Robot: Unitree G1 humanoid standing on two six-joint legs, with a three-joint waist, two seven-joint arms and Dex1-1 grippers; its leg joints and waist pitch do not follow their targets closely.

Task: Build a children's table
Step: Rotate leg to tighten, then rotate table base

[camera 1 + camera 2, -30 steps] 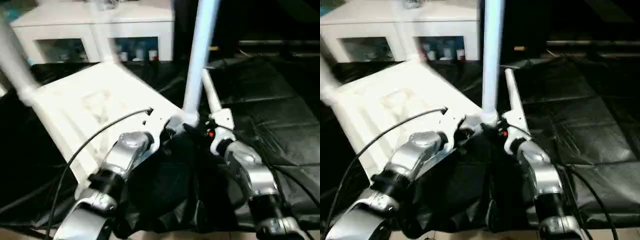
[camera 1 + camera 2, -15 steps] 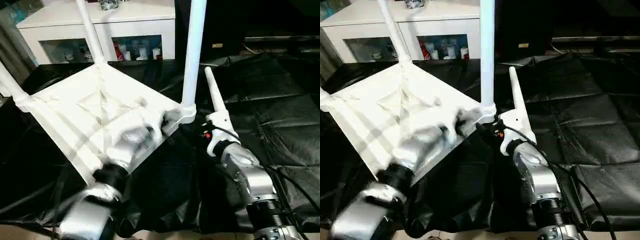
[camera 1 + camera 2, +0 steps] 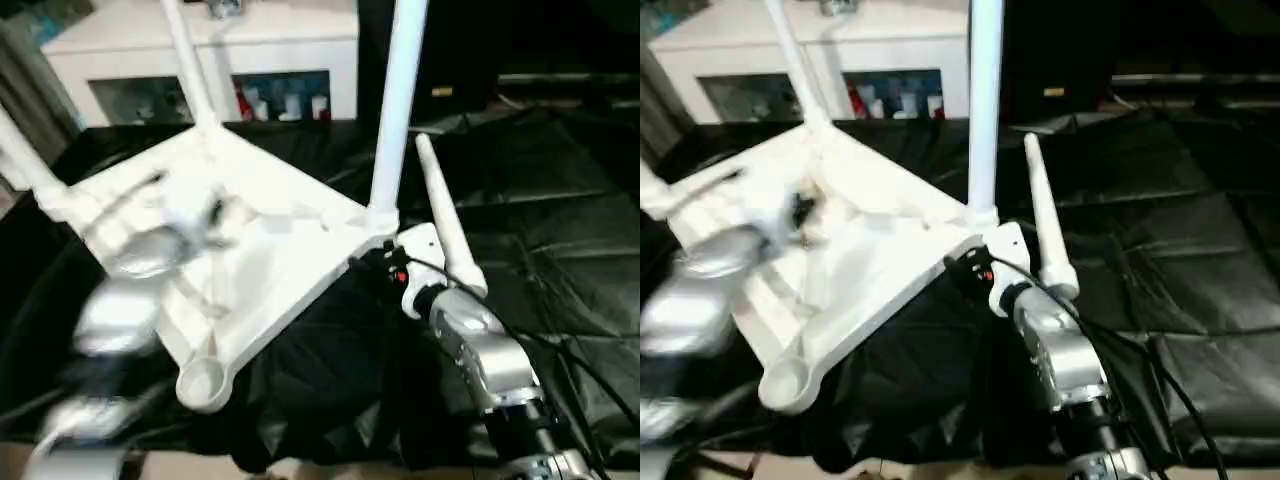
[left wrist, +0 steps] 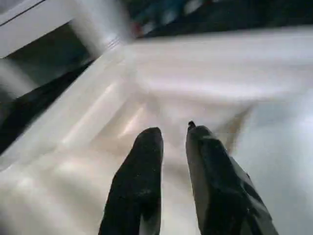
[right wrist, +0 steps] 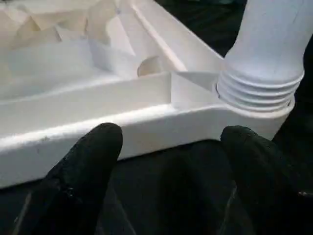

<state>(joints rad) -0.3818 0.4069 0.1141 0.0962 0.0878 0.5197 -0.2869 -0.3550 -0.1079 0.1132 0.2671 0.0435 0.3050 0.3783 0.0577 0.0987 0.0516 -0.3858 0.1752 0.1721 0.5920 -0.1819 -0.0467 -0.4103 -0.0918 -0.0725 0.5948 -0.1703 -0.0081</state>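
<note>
Upturned white plastic tabletop point(image 3: 250, 250) seen centre-left on black-covered desk point(image 3: 560, 230), three legs point(image 3: 398, 110) fitted. Fourth leg point(image 3: 445, 230) lies loose beside right hand point(image 5: 171, 166), spread wide, empty. Left hand point(image 4: 173, 147) slightly parted, nothing held. Judged light, stiff, slick; best gripped at rim.

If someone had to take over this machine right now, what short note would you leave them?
Left tool: fingers slightly apart, empty, over the ribbed underside of the tabletop.
Right tool: wide open, holding nothing, facing the tabletop's edge beside the near right leg.
Tabletop lies upside down on the black sheet.
Done: three legs stand in corner sockets, near right, far and left.
Left: the nearest socket is empty. The fourth leg lies loose on the sheet by the right arm; pick it up and seat it there.
</note>
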